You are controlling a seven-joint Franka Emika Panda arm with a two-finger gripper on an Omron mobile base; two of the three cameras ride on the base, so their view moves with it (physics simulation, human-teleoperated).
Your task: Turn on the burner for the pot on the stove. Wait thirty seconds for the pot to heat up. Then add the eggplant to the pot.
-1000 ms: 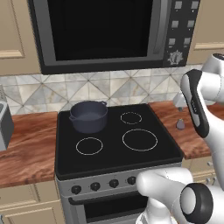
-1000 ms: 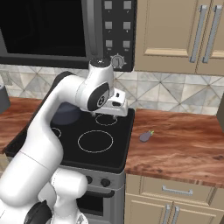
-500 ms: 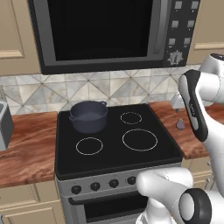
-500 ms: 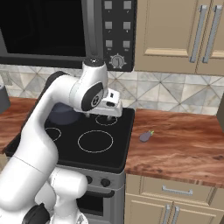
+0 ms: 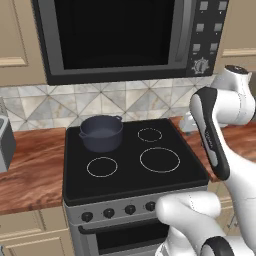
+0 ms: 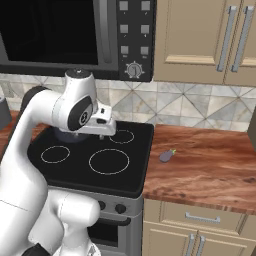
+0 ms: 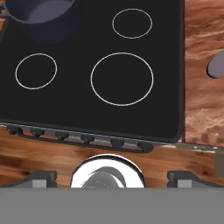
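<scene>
The dark blue-grey pot (image 5: 101,132) stands on the back left ring of the stove (image 5: 135,167); in the hand view the pot (image 7: 39,11) sits at the top left. The small grey-purple eggplant (image 6: 166,155) lies on the wooden counter just right of the stove, and the eggplant (image 7: 216,65) also shows at the hand view's right edge. My gripper (image 6: 102,134) hangs above the stove's right half, pointing down, well clear of pot and eggplant. It is open: its fingertips (image 7: 41,177) stand wide apart with nothing between them.
A row of black knobs (image 7: 87,139) runs along the stove's grey front. A microwave (image 5: 115,35) hangs low over the stove. The wooden counter (image 6: 210,170) stretches to the right under closed cabinets. A grey appliance (image 5: 5,145) sits at the far left.
The arm has swung left, carrying the hand from the stove's right back corner to over its right half. The gripper has stayed open. Pot and eggplant have not moved.
</scene>
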